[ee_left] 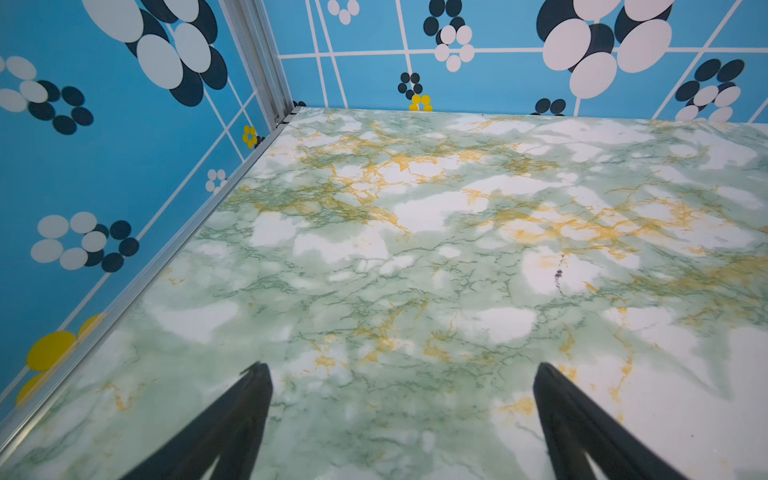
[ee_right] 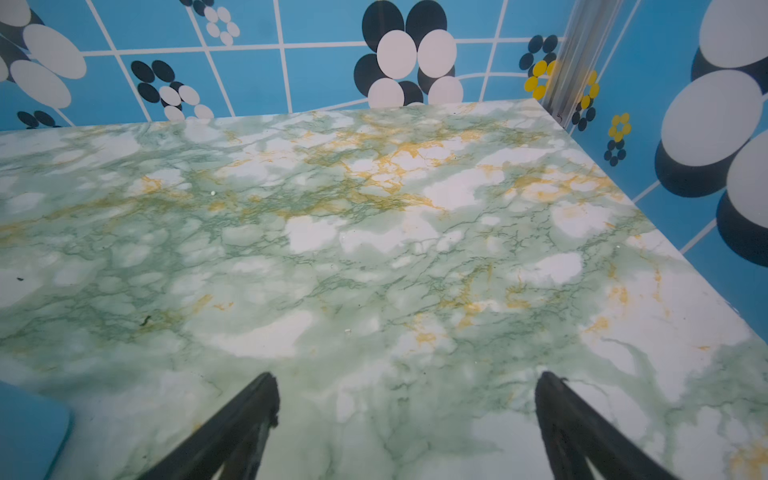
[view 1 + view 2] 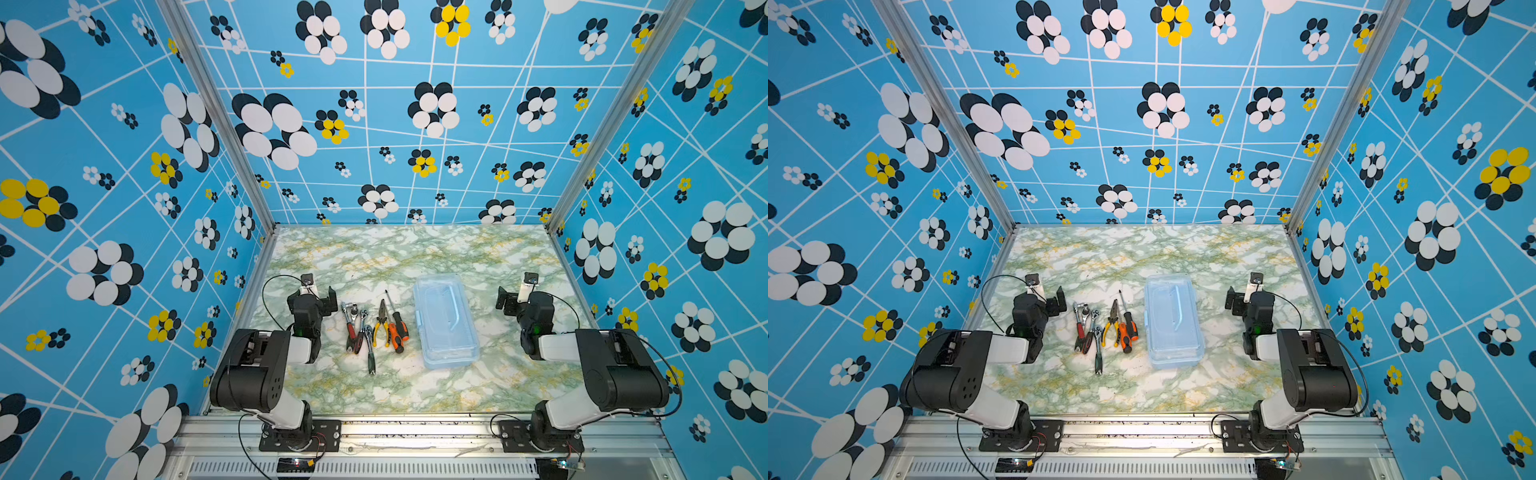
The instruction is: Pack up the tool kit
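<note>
The tool kit box, translucent light blue with its clear lid down and a blue handle on top, lies right of centre in both top views, box. Left of it lie the tools in a row: chrome ratchet wrenches, yellow-handled pliers and orange-black screwdrivers. My left gripper hovers left of the tools; in the left wrist view the gripper is open over bare tabletop. My right gripper hovers right of the box; in the right wrist view that gripper is open, with a box corner at the edge.
The green marbled tabletop is enclosed by blue patterned walls on three sides with aluminium posts at the back corners. An aluminium rail carrying both arm bases runs along the front edge.
</note>
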### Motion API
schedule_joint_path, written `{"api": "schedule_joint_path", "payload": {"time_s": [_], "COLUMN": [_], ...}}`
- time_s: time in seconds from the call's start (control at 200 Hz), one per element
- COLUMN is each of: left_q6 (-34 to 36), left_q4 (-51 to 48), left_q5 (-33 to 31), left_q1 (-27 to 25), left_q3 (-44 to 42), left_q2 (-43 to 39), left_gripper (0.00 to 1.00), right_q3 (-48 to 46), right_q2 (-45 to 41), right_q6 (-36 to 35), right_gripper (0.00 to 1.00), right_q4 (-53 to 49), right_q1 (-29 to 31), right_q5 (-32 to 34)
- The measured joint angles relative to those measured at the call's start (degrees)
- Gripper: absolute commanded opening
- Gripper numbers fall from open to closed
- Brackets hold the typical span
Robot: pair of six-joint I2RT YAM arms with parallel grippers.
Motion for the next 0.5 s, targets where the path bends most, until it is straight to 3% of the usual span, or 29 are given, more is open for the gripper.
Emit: {"api": "schedule_joint_path", "payload": {"time_s": [0.5], "left_q6": [0.0], "left_q4": [0.0], "left_q5": [0.46], "left_q1": [0.13], "left_q3": [0.0], "left_q2": [0.0], "left_gripper": [0.99], "right_q3": [0.0], "right_q2": [0.0], "right_q6": [0.02], "right_gripper": [0.99], "right_q4": [0.0], "right_q1": [0.0], "right_q5": [0.0]}}
